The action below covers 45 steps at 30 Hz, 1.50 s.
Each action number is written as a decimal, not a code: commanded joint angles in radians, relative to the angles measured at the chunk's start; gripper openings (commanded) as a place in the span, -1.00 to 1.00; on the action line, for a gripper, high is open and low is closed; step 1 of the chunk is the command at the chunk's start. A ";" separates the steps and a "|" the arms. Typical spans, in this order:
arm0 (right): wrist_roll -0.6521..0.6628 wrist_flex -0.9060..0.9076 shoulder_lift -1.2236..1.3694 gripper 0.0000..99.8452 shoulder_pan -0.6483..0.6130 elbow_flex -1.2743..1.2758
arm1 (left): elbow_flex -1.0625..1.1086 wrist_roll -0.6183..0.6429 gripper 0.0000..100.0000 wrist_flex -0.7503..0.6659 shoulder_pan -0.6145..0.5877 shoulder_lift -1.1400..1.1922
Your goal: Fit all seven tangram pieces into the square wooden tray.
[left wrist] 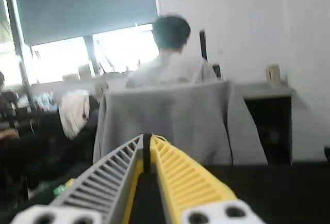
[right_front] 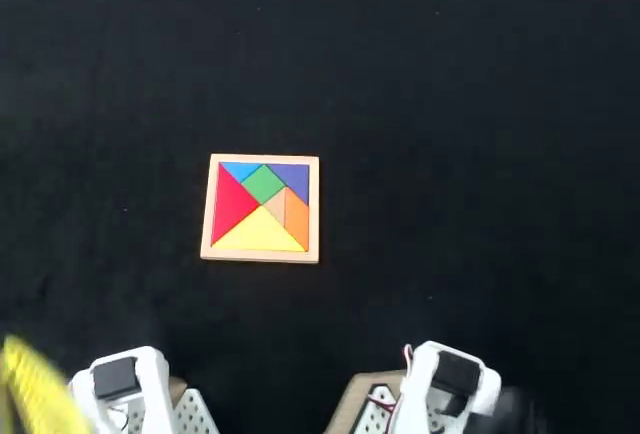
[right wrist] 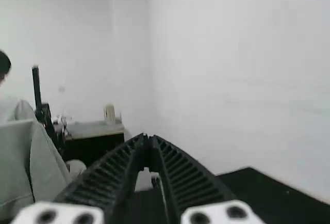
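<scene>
The square wooden tray [right_front: 314, 208] lies flat on the black table, a little left of centre. Inside it sit the tangram pieces: a red triangle [right_front: 232, 206], a yellow triangle [right_front: 261, 233], a green square [right_front: 263, 184], a blue piece [right_front: 239, 169], a purple piece [right_front: 294, 176] and orange pieces [right_front: 296, 218], all flush. My left gripper [left wrist: 147, 142] is raised away from the table and shut, its yellow and grey fingers meeting at the tips. My right gripper [right wrist: 149, 141] is likewise raised and shut, with black fingers together. Both arms' bases stand at the near table edge, left [right_front: 130, 386] and right [right_front: 445, 384].
Black cloth [right_front: 480, 154] covers the whole table. A grey-draped chair [left wrist: 165, 115] stands beyond the far edge, and a white wall [right wrist: 237, 69] rises to the right side.
</scene>
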 commanded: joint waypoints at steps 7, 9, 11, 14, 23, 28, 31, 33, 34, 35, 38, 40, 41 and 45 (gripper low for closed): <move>-0.158 -0.396 -0.081 -0.98 0.006 0.630 | 0.653 0.164 -0.93 -0.347 -0.007 0.005; -0.169 -0.450 -0.081 -0.98 0.006 0.714 | 0.763 0.164 -0.93 -0.410 -0.007 0.005; -0.172 -0.474 -0.081 -0.98 0.005 0.783 | 0.851 0.164 -0.93 -0.453 -0.007 0.005; -0.169 -0.491 -0.081 -0.98 -0.086 0.843 | 0.940 0.164 -0.93 -0.489 0.024 0.005; -0.161 -0.477 -0.081 -0.98 -0.313 0.858 | 0.955 0.157 -0.93 -0.371 0.255 0.006; -0.003 -0.333 -0.081 -0.98 -0.321 1.038 | 1.035 0.147 -0.93 -0.269 0.268 0.006; 0.114 -0.351 -0.081 -0.98 -0.327 1.089 | 1.063 0.025 -0.79 -0.209 0.271 0.006; 0.143 -0.416 -0.081 -0.98 -0.391 1.119 | 1.073 -0.044 -0.63 -0.204 0.272 0.006; 0.140 -0.437 -0.084 -0.98 -0.431 1.141 | 1.079 -0.057 -0.55 -0.204 0.274 0.006; 0.141 -0.440 -0.084 -0.98 -0.476 1.165 | 1.090 -0.051 -0.49 -0.204 0.278 0.006; 0.141 -0.436 -0.082 -0.98 -0.617 1.262 | 1.152 0.005 -0.45 -0.198 0.295 0.006; 0.141 -0.431 -0.082 -0.98 -0.632 1.325 | 1.193 0.044 -0.47 -0.201 0.288 0.006; 0.141 -0.422 -0.082 -0.98 -0.632 1.351 | 1.211 0.064 -0.49 -0.198 0.282 0.006; 0.104 -0.396 -0.082 -0.98 -0.631 1.455 | 1.282 0.137 -0.55 -0.207 0.271 0.006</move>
